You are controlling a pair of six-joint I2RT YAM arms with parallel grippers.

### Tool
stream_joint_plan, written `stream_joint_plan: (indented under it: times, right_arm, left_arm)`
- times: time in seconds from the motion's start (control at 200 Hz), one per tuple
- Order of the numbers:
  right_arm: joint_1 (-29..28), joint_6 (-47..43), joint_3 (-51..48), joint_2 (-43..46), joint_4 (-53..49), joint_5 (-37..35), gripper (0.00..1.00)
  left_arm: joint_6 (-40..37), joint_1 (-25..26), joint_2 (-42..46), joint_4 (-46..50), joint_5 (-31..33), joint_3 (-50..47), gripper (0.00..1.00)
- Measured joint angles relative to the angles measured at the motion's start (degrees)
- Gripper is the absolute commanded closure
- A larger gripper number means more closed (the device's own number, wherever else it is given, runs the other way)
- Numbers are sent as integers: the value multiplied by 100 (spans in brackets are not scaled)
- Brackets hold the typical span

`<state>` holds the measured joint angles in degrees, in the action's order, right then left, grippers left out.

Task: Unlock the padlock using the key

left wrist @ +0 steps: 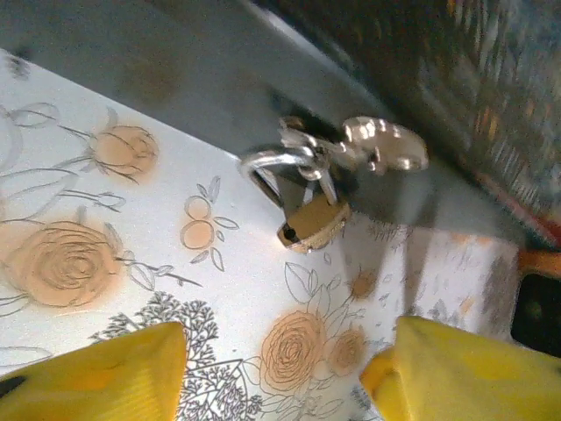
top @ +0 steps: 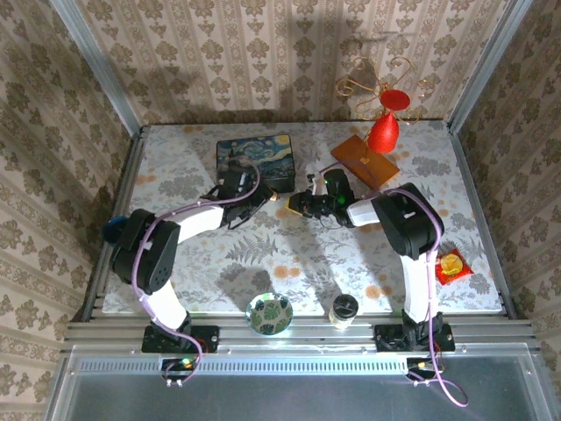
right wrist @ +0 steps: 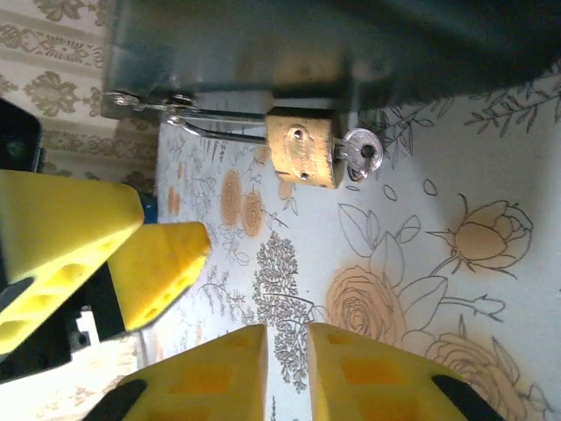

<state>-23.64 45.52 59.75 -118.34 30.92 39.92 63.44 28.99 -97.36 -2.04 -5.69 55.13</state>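
- While the padlock (right wrist: 302, 149) hung from the box's latch, about mid-table and just near of the box (top: 255, 158), neither arm had hold of it. I could not tell whether its shackle was latched or sprung.
- The key (right wrist: 359, 160) sat right up against the padlock's body. Its blade was in the keyway.
- The left gripper (left wrist: 282, 351) hovered just left of the padlock, jaws wide apart and empty, with the lock hanging beyond its fingertips.
- The right gripper (right wrist: 287, 333) hovered just right of the padlock, jaws parted by only a slim gap and nothing between them.
- Main risk, as I judged it: nothing steadied the padlock. A touch on the key would likely swing lock and key together on the latch, or jam them against the box, rather than turn anything.
- The right jaws looked too narrow to take the key's head. Coming in like that could knock the key aside or tip it out of the keyway.
- If the left jaws closed on the shackle instead of the body, the body could swing as the key twisted. A pinched shackle might also fail to spring free.
- Because the key was tiny, a shallow pinch could let it slip between the pads under the twist.
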Motion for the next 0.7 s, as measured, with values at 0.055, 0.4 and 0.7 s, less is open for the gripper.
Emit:
stream_joint_plan:
  times: [0.055, 0.4, 0.7]
  right_arm:
    - [-74, -354, 68, 203, -424, -219, 65]
    - [-763, -2256, 1268, 339, -2540, -1596, 32]
    - [-850, -3101, 2522, -472, -3536, -2229, 28]
  left_arm:
    - [-221, -57, 219, 87, 66, 4, 0]
    - [-2020, -896, 922, 1366, 887, 1062, 0]
    - [-2691, -1558, 59, 1582, 745, 1311, 0]
